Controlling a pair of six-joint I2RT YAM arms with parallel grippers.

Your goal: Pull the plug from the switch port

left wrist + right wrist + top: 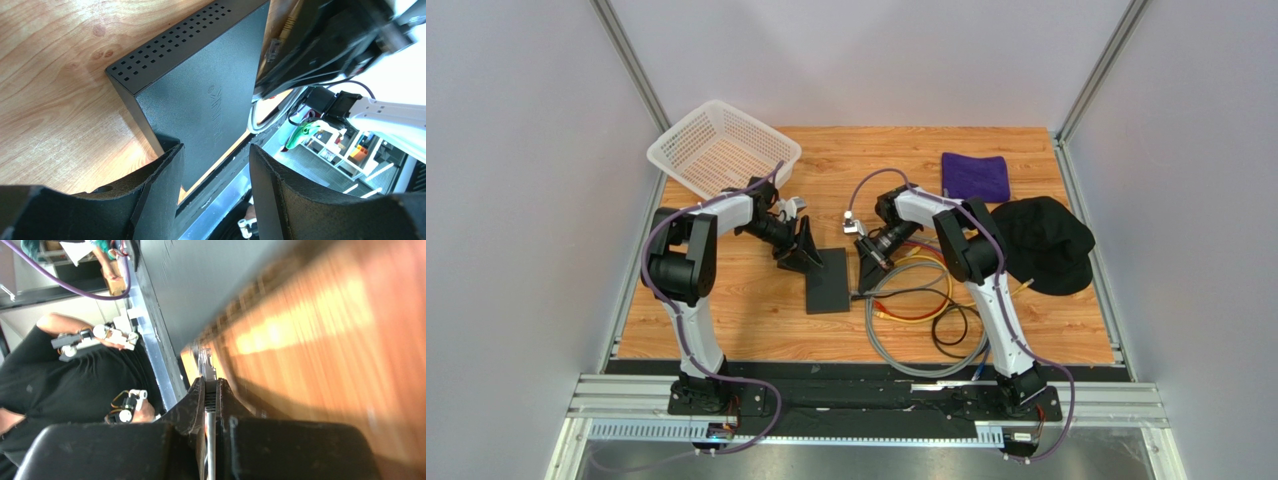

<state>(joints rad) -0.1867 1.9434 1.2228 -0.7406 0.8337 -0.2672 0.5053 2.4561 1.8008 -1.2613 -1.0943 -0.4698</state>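
Switch (pixel 828 281) lay flat on table (pixel 726 320), left pincer (pixel 215 165) spread astride its end, likely bracing it. Right pincer (pixel 210 390) was clamped on a grey cable (pixel 211 440) beside the ports, apparently to pull.

Overhead view: even, bright, diffuse light with soft short shadows, sharp throughout. Left wrist view: right side overexposed; near fingers (pixel 155 200) dark and soft. Right wrist view: wooden table (pixel 320 340) streaked with blur and glare, upper right; foreground underexposed.
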